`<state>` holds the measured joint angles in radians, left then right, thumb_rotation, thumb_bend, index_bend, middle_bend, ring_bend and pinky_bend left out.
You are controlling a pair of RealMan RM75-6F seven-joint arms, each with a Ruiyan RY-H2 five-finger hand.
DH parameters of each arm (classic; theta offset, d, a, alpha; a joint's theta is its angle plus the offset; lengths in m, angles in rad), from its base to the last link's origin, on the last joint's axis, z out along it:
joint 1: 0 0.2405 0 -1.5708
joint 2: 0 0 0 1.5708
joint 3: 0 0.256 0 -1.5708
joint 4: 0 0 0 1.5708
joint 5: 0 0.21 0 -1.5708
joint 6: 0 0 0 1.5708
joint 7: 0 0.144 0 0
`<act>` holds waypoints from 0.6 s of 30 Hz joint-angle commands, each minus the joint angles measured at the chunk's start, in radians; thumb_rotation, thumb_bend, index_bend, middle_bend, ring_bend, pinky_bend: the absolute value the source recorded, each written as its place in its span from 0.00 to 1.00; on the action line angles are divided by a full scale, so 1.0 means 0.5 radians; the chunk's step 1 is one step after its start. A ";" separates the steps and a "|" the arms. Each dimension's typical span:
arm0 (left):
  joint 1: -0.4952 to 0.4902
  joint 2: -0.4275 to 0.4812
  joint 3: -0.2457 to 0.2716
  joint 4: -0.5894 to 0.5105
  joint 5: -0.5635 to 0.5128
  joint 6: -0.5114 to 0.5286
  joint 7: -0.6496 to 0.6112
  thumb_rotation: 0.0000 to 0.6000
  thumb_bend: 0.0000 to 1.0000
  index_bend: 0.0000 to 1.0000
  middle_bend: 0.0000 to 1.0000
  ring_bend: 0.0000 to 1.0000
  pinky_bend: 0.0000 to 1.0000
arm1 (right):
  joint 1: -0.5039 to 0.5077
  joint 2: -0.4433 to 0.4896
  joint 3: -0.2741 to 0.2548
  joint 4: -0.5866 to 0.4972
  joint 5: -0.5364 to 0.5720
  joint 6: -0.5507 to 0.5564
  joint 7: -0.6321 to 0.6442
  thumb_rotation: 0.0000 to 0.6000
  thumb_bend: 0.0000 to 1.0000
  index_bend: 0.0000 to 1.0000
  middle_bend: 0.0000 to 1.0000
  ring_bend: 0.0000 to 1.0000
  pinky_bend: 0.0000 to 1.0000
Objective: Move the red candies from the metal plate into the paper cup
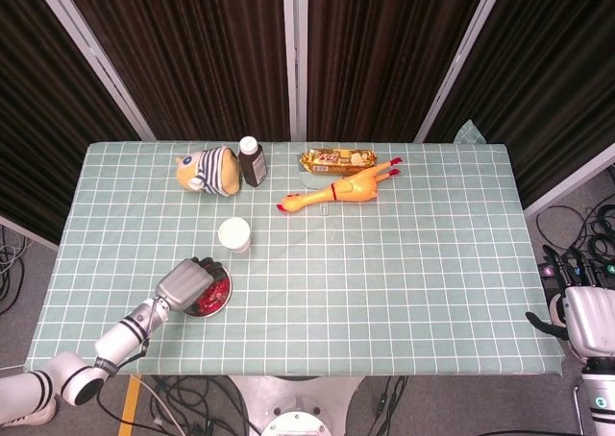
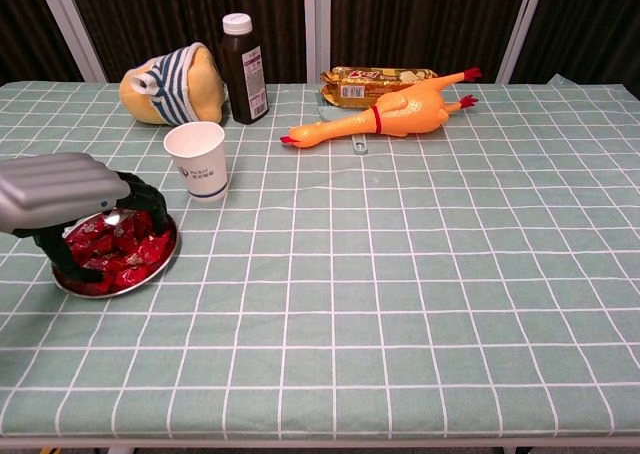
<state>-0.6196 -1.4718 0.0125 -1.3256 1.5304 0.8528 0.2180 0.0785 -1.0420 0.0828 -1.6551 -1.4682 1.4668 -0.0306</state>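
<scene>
Chest view: the left hand (image 2: pixel 70 206) curls down into the red candies (image 2: pixel 125 249) on the metal plate (image 2: pixel 160 262); whether it holds any, I cannot tell. The paper cup (image 2: pixel 197 159) stands at one o'clock.

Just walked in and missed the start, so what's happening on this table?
The robot's left hand is down over the metal plate of red candies, its fingers curled into the pile as if to pick some up. The paper cup stands just behind the plate. I can't tell whether a candy is gripped yet. The right hand is idle by the table's right edge.
</scene>
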 commanded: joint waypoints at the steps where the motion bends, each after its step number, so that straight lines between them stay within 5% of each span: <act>1: 0.003 -0.025 0.011 0.043 -0.011 0.009 -0.039 1.00 0.24 0.42 0.37 0.29 0.52 | 0.000 0.001 -0.001 0.000 0.002 -0.003 0.002 1.00 0.02 0.06 0.22 0.04 0.14; 18: 0.001 -0.125 0.077 0.257 0.092 0.143 -0.350 1.00 0.41 0.57 0.60 0.56 0.79 | -0.016 0.010 -0.011 -0.001 -0.005 0.014 0.026 1.00 0.02 0.06 0.22 0.04 0.14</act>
<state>-0.6191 -1.5305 0.0482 -1.2036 1.5726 0.9194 0.0493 0.0703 -1.0372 0.0771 -1.6556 -1.4704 1.4736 -0.0176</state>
